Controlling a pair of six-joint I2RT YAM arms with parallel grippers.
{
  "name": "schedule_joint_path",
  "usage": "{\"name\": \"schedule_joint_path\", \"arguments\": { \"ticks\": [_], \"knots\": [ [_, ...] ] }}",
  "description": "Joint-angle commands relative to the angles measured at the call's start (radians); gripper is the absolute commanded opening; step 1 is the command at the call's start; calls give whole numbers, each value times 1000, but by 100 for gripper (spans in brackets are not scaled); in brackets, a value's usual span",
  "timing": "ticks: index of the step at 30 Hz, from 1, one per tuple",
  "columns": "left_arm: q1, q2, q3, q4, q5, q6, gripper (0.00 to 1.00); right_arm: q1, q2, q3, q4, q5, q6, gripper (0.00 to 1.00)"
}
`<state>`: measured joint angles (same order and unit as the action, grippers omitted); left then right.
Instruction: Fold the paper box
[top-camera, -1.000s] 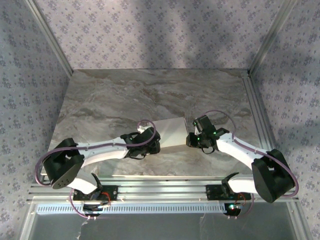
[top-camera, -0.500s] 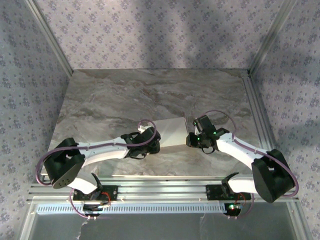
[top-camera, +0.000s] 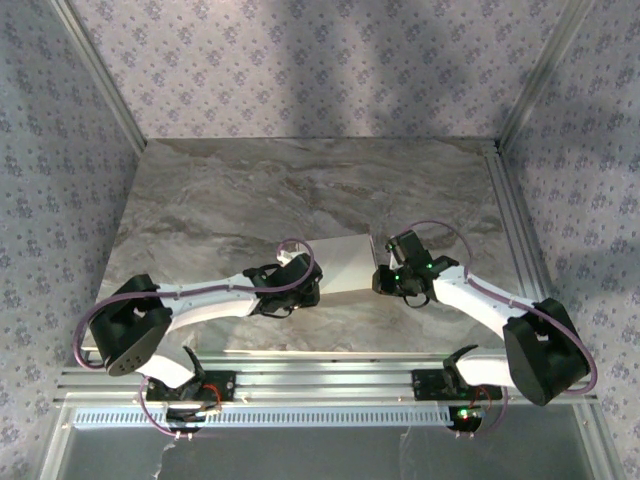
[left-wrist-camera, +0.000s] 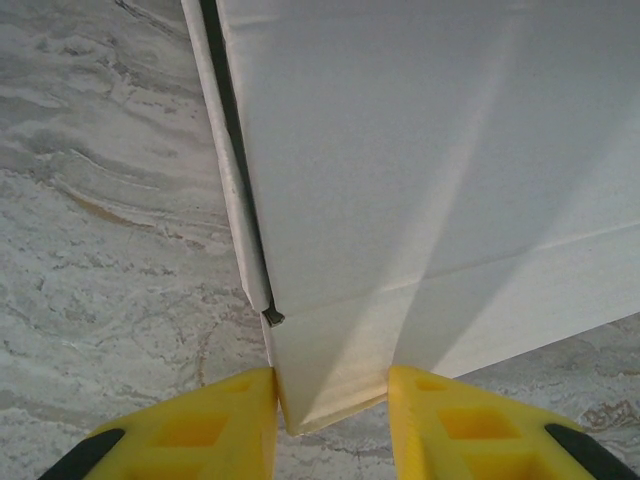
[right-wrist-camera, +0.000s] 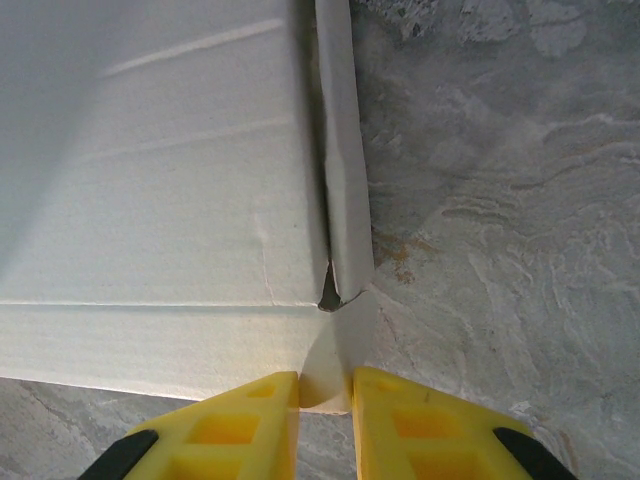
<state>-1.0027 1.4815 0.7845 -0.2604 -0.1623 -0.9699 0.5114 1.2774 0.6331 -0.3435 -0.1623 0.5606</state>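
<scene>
Top external: folded paper box (top-camera: 345, 262) lies flat on marble table (top-camera: 250, 190).

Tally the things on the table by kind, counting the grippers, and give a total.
Paper box: 1
Grippers: 2, the left gripper and the right gripper
Total: 3

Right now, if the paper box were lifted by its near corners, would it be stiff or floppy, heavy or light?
Probably light: the paper box is thin white card. Likely floppy, since its side flap stands loose along a crease. It may crumple where the right gripper pinches its corner.
</scene>
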Motion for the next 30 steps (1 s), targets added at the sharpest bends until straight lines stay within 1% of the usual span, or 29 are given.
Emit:
{"name": "schedule_joint_path", "arguments": {
  "ticks": [1, 12, 15, 23, 30],
  "knots": [
    [-5, 9, 33, 17, -16, 17, 33, -2, 5, 22, -9, -25, -7, 21],
    [-5, 7, 30, 13, -20, 23, 32, -4, 9, 32, -18, -31, -8, 20],
    [-4, 3, 33, 10, -22, 25, 32, -3, 7, 50, -41, -36, -19, 22],
    [-5, 1, 39, 6, -22, 33, 32, -5, 13, 83, -97, -40, -39, 24],
    [-3, 1, 41, 6, -22, 36, 32, -16, 25, 74, -85, -46, -36, 23]
  ]
}}
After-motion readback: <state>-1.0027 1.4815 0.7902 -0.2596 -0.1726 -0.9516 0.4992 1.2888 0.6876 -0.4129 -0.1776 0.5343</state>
